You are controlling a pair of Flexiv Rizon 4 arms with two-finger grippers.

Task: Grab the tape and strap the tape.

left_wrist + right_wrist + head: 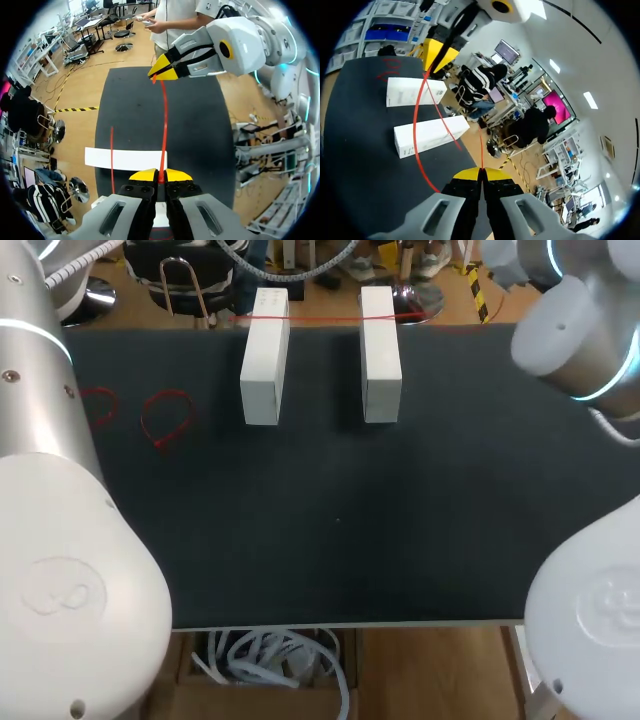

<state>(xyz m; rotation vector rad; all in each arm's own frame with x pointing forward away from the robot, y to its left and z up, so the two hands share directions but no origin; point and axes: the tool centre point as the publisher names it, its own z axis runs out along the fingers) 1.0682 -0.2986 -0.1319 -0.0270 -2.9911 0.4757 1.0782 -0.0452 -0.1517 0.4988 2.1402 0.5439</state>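
Note:
A thin red strap (320,318) is stretched across the far ends of two white blocks (264,365) (380,360). In the left wrist view my left gripper (160,175) is shut on one end of the strap (163,125). The strap runs straight ahead over a white block (125,159) to my right gripper (159,75), which pinches the other end. In the right wrist view my right gripper (481,172) is shut on the strap (417,145), which curves past both blocks (415,92) (430,135) to the left gripper (437,57). Neither gripper shows in the head view.
Two loose red loops (165,420) (100,405) lie on the black table (340,530) at the left, also visible beyond the blocks as red loops (387,67). My arms' big white housings fill the head view's lower corners.

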